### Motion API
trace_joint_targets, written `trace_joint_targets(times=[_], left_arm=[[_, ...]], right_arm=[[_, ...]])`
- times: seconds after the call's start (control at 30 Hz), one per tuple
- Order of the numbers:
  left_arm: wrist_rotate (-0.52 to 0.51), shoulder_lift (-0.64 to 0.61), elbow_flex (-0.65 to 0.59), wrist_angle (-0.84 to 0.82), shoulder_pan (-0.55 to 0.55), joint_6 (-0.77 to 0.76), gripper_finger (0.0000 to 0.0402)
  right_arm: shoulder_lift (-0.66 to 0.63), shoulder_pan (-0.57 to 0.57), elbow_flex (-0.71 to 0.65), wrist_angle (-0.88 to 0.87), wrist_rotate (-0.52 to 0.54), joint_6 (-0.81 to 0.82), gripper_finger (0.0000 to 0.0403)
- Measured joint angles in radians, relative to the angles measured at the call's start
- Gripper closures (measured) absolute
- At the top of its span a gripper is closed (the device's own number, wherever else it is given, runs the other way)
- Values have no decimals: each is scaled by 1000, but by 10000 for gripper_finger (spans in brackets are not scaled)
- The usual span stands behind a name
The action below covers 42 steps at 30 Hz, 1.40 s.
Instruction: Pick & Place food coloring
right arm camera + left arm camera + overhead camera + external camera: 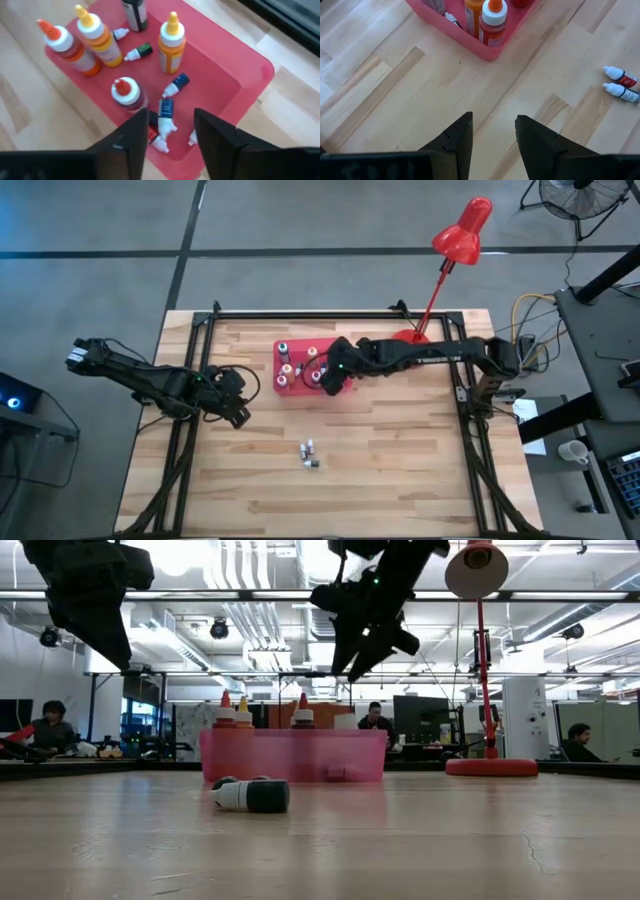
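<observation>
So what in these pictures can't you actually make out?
- Labels on the three loose bottles: too small in the high view.
- How many small bottles lie in the red tray: the right gripper hides some in the right wrist view.
- Far side of the tray: cut off in the left wrist view.

Grey floor [300, 220], red desk lamp [462, 235], ceiling pipes [240, 570] w/ lights, people at desks

High view: straight down over the whole bench [400, 460]. Low view: level at bench height, facing the room, tray [292, 755] at mid-distance. Left wrist view: close, downward, tray corner toward 12 o'clock. Right wrist view: close above the tray interior. All four share the tray.
</observation>
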Motion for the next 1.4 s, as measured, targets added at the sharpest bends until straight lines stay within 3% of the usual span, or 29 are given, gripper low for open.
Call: trace_joint_targets(times=[0.2, 0.37, 0.53, 0.67, 0.97, 1.4], left_arm=[[0, 0, 0, 0, 0, -3, 280], [0, 0, 0, 0, 0, 7, 280], [0, 0, 0, 0, 0, 46, 280], [0, 0, 0, 0, 0, 55, 280], [0, 0, 0, 0, 0, 54, 280], [3, 1, 0, -1, 0, 53, 280]], right_arm=[[-26, 20, 0, 48, -49, -31, 202], [1, 145, 2, 148, -187, -249, 188], [104, 280, 1, 231, -287, -334, 186], [190, 348, 4, 321, -277, -331, 186], [347, 431, 76, 330, -272, -264, 186], [440, 441, 107, 310, -212, -167, 221]])
